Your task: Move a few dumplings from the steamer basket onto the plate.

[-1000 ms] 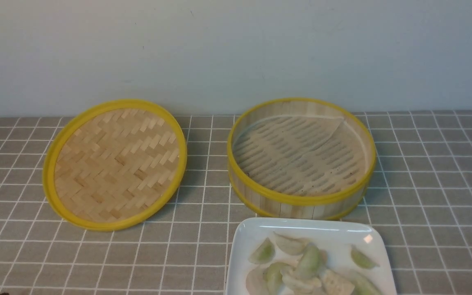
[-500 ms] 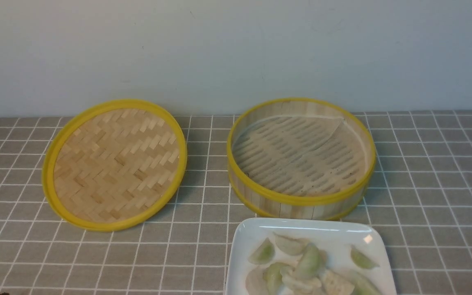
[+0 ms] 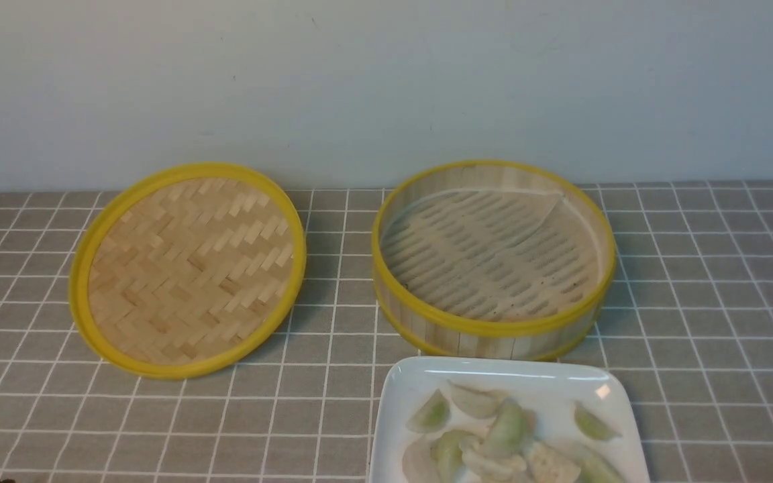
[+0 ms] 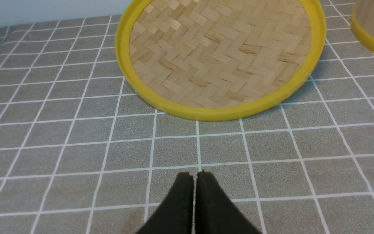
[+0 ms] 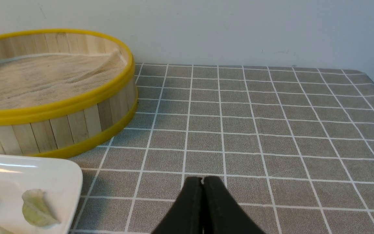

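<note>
Hands, left (image 4: 195,175) and right (image 5: 202,180), both closed, gripping nothing.

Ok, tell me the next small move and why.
Probably none: keep both hands, left and right, where they are. The steamer basket shows no dumplings inside, several dumplings lie on the plate, and both hands are shut and empty.

Yellow rims the herringbone-woven lid (image 3: 192,268); the plate (image 3: 396,402) is white.
</note>
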`<control>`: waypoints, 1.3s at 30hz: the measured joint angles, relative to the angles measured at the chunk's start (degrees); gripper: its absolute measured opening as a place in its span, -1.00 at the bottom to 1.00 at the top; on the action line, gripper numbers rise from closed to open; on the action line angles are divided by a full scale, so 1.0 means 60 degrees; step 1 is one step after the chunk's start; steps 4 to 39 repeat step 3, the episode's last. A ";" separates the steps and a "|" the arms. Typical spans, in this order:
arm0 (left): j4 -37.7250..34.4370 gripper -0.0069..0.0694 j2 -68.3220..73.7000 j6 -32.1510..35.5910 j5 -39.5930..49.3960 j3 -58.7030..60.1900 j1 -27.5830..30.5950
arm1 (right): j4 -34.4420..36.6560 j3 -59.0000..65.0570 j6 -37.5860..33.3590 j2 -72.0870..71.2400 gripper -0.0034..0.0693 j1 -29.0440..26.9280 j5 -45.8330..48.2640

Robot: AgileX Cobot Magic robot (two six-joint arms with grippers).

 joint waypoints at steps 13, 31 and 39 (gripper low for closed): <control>0.0000 -0.83 0.0000 0.0000 0.0000 0.0000 0.0000 | 0.0000 0.0000 0.0000 0.0000 -0.94 0.0000 0.0000; 0.0000 -0.83 0.0000 0.0000 0.0000 0.0000 0.0000 | 0.0000 0.0000 0.0000 0.0000 -0.94 0.0000 0.0000; 0.0000 -0.83 0.0000 0.0000 0.0000 0.0000 0.0000 | 0.0000 0.0000 0.0000 0.0000 -0.94 0.0000 0.0000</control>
